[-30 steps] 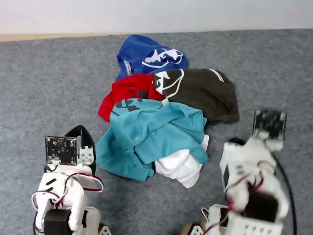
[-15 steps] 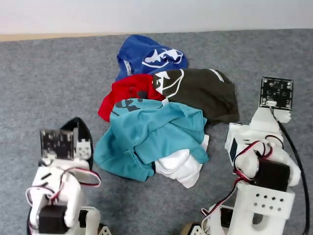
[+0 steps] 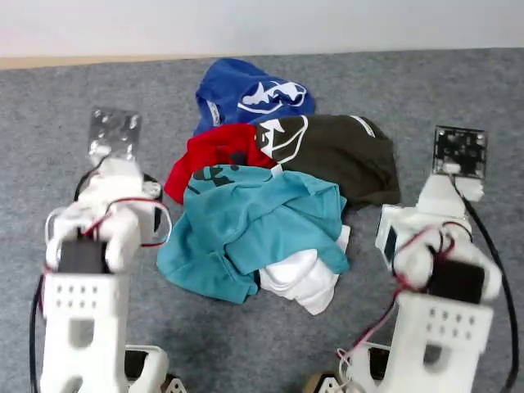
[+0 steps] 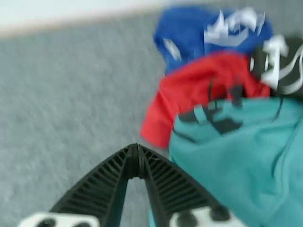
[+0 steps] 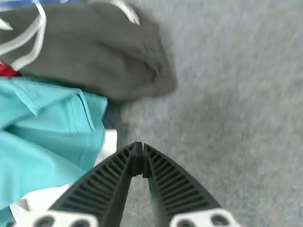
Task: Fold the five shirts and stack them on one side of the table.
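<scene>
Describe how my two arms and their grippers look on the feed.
The left arm and the right arm are white plastic blocks with black servo motors, rows of small holes and looped red wires. A square circuit board tops the right one. The left gripper and right gripper have black, ribbed, tapering fingers on white bases.

High view: fixed above my two arms, looking down over the bench [image 3: 458,98] toward 12 o'clock, from far off.
Left wrist view: close over my left gripper [image 4: 137,148], facing about 1 o'clock.
Right wrist view: close over my right gripper [image 5: 138,146], facing about 12 o'clock.
Shared: the teal shirt [image 3: 254,221] appears in all three.
</scene>
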Tool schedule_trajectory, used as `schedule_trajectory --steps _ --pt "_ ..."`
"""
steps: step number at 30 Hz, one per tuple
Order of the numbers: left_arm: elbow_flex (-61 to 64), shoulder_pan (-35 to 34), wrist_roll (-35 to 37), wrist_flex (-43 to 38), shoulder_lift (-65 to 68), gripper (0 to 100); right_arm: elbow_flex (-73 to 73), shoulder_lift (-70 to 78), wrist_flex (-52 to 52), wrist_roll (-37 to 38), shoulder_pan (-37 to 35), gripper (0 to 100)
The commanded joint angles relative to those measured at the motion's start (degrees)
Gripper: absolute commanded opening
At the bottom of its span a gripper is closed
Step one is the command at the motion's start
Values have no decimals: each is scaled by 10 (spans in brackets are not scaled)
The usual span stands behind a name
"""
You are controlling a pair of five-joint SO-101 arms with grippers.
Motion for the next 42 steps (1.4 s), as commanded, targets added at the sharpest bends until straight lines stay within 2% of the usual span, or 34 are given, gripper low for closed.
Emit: schedule_trajectory --steps 1,5,11,19,23,28,30,35,42 --pt "-86 19 -16 98 68 32 -50 28 21 -6 -2 9" --pt "-134 25 -17 166 132 48 -94 87 58 -5 -18 9" --pt "-196 25 -18 226 221 47 -191 211 100 -4 -20 9" --pt "-305 25 -18 288 302 47 -321 370 232 0 -22 13" --pt "-323 25 -18 304 310 47 -339 400 237 52 -26 10" --pt "-323 25 -18 313 311 47 -338 400 238 91 -77 17" --pt "-323 25 -18 313 313 47 -338 400 238 94 -94 57" --pt "-322 25 -18 314 314 64 -338 400 238 75 -109 277" --pt "-322 25 -18 321 314 161 -338 400 238 69 -108 296"
